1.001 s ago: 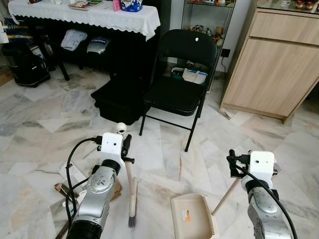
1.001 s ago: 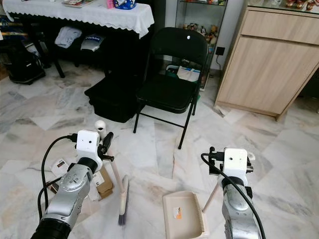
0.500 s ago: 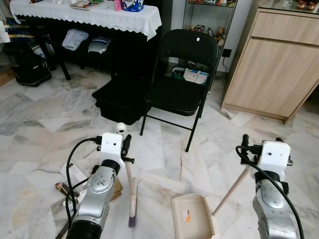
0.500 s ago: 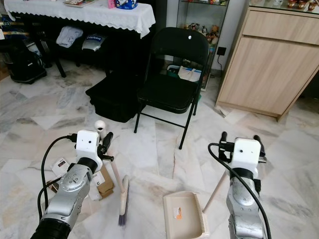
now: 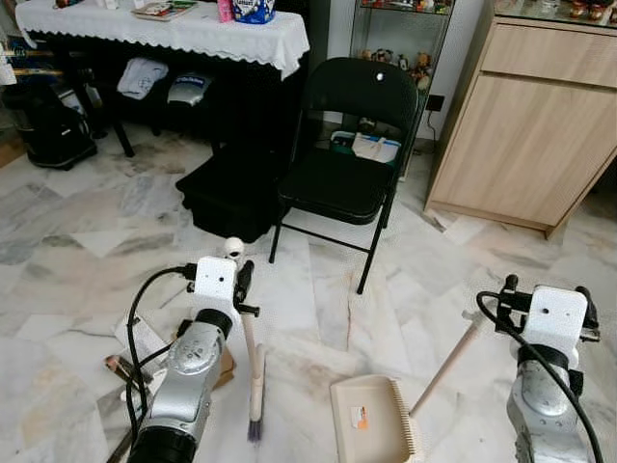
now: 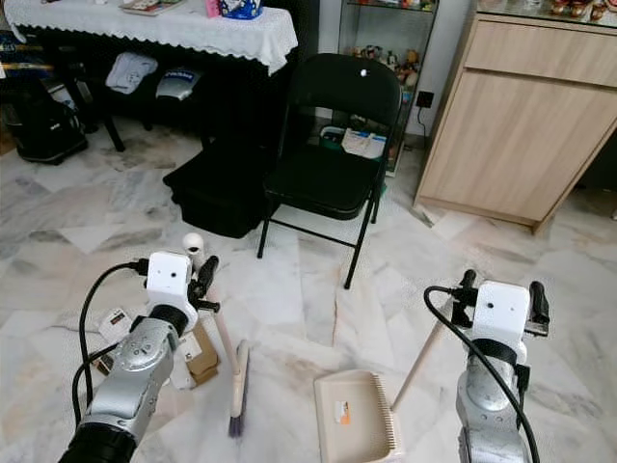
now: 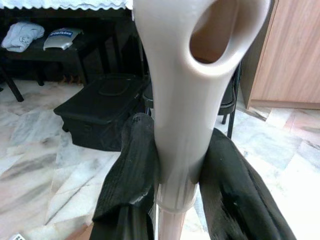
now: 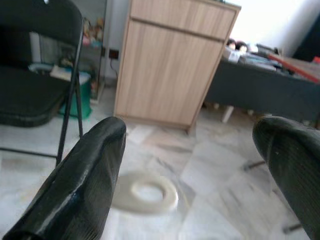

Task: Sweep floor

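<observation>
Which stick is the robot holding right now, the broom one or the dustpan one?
The broom. The left gripper squeezes its cream handle between both black fingers. The dustpan's stick stands free; the right gripper is open beside its ring end.

Over that second the right gripper (image 8: pixel 192 165) let go of the dustpan handle (image 5: pixel 445 364) and drew away toward three o'clock, its fingers (image 8: pixel 82 185) spreading wide. The handle, which had been clamped at its top, then stood free, leaning from the dustpan (image 5: pixel 371 422) toward one o'clock.
</observation>
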Controlling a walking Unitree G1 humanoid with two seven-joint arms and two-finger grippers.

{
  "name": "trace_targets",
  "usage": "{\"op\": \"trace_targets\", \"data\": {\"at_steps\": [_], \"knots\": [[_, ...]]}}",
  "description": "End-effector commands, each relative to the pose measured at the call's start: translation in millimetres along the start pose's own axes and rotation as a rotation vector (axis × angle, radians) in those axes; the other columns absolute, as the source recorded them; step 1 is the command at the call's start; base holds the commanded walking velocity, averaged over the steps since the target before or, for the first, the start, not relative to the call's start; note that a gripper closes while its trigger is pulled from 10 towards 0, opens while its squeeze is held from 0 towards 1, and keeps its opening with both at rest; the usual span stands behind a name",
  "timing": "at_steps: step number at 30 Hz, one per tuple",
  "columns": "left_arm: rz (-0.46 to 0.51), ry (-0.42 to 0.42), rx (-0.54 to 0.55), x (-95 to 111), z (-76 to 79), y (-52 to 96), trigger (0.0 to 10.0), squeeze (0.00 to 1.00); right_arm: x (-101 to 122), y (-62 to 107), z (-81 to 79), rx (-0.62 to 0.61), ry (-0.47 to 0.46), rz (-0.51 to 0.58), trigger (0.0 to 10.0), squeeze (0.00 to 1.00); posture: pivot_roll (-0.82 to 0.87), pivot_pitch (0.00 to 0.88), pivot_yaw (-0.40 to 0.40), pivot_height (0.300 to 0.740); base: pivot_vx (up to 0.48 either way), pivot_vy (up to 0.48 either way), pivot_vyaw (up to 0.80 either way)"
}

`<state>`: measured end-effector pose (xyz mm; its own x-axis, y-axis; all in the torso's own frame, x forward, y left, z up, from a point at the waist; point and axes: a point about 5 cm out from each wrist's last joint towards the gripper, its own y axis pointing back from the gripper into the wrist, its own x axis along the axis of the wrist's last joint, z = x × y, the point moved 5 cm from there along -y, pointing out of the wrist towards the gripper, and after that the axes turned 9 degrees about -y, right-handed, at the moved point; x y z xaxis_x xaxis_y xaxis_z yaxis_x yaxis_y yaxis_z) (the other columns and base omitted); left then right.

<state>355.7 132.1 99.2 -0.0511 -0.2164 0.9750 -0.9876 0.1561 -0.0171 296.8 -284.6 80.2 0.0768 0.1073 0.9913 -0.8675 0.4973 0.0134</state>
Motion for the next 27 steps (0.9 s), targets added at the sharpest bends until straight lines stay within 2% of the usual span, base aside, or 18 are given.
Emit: {"op": "trace_targets", "data": {"at_steps": [1,5,12,22,27], "knots": [[0.043,-0.010,0.004,9.1,-3.3,-2.1,10.0,0.00,-4.1,-1.4,2.2,-0.010,0.016,-0.021,10.0,0.00,0.04,0.023,-0.025,0.740,0.000,0.000,0.00],[0.044,-0.012,0.004,9.3,-3.4,-2.0,10.0,0.00,-16.8,-0.5,3.2,-0.025,-0.043,-0.079,10.0,0.00,0.04,0.022,-0.024,0.740,0.000,0.000,0.00],[0.045,-0.011,0.003,9.2,-2.9,-1.8,10.0,0.00,-25.1,-2.2,10.7,-0.086,-0.160,-0.128,10.0,0.00,0.04,0.019,-0.024,0.740,0.000,0.000,0.00],[0.047,-0.013,0.006,9.8,-3.5,-2.3,10.0,0.00,-31.9,-2.4,11.5,-0.096,-0.173,-0.152,10.0,0.00,0.04,0.010,-0.023,0.740,0.000,0.000,0.00],[0.052,-0.015,0.012,11.1,-4.8,-2.7,10.0,0.00,-23.7,-5.5,7.7,-0.079,-0.197,-0.107,10.0,0.00,0.04,0.007,-0.022,0.740,0.000,0.000,0.00]]}}
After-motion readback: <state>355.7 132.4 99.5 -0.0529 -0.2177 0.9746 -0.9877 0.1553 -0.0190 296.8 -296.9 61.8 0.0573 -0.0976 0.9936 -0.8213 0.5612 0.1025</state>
